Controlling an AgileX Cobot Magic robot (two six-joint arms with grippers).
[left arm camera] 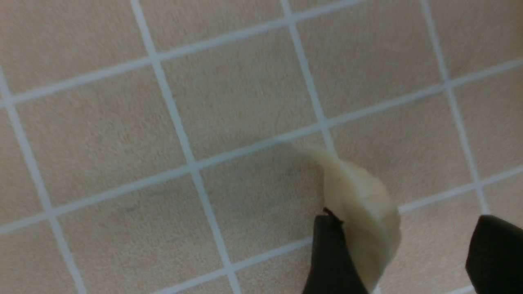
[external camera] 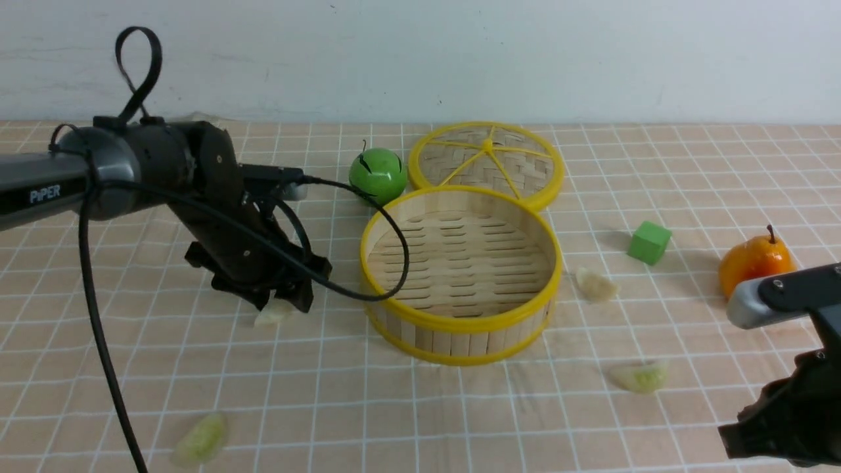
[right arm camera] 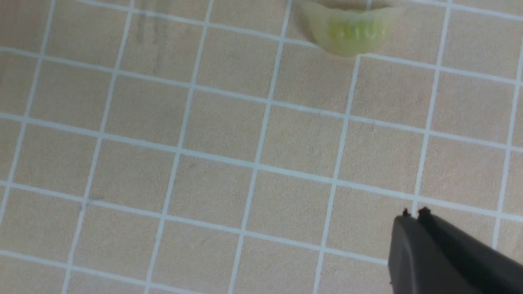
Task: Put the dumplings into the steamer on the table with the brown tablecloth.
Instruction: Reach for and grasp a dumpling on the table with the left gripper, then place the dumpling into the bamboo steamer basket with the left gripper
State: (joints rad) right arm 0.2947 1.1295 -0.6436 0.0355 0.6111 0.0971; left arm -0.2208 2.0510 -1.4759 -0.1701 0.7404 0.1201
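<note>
The steamer (external camera: 461,343), a round bamboo basket with yellow rims, stands empty in the middle of the brown tablecloth (external camera: 420,420). My left gripper (external camera: 284,303) is open and low over a cream dumpling (external camera: 271,315) left of the steamer. In the left wrist view one finger (left arm camera: 331,253) touches that dumpling (left arm camera: 361,208) and the other finger (left arm camera: 495,253) stands apart. A second cream dumpling (external camera: 596,284) lies right of the steamer. A pale green dumpling (external camera: 638,377) lies front right, also in the right wrist view (right arm camera: 352,32). Another green dumpling (external camera: 200,439) lies front left. My right gripper (right arm camera: 413,212) is shut and empty at the front right (external camera: 742,441).
The flat woven lid (external camera: 486,161) lies behind the steamer, touching its far rim. A green apple (external camera: 378,175) sits left of the lid. A green cube (external camera: 649,242) and an orange fruit (external camera: 754,261) sit at the right. The left arm's cable hangs near the steamer's left rim.
</note>
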